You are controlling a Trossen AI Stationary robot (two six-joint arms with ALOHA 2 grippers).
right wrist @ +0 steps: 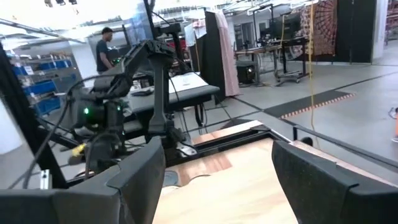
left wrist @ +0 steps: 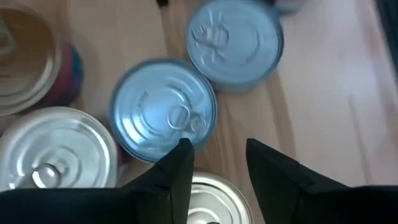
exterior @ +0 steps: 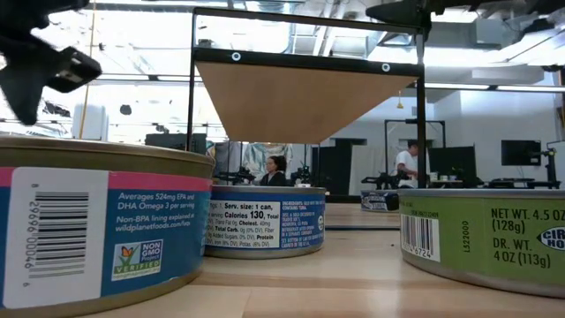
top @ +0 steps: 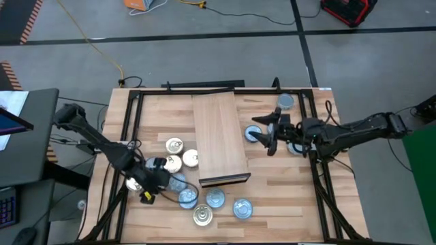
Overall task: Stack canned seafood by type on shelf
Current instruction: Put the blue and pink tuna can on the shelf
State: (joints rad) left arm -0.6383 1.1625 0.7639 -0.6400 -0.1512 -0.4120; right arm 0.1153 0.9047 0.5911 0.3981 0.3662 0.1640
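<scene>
Starting on the left, the left gripper [top: 151, 182] hangs low over the cluster of tins near the front-left of the worktop [top: 286, 197], and from the left wrist view its two fingers [left wrist: 177, 171] stand partly apart with nothing between them, right over a light-blue tin [left wrist: 163, 111], so my guess is it's lining up to pick that one. That same view shows a second blue tin [left wrist: 234, 42] touching the first and silver-topped tins [left wrist: 53, 152] crowding in beside it, which you can't really make out from above. In the middle, the shelf [top: 218, 138] runs front to back down the worktop and looks bare, no tins stacked on it yet, so the sorting seems barely begun. From the low view you only get its underside up on a dark frame, plus tin labels up close, a blue-sided can [exterior: 265, 221] and a green one [exterior: 485, 238], which the overhead never shows. On the right, the right gripper [top: 271, 135] hovers by the shelf's right edge near another blue tin [top: 253, 135], wide open and empty, probably waiting its turn.
</scene>
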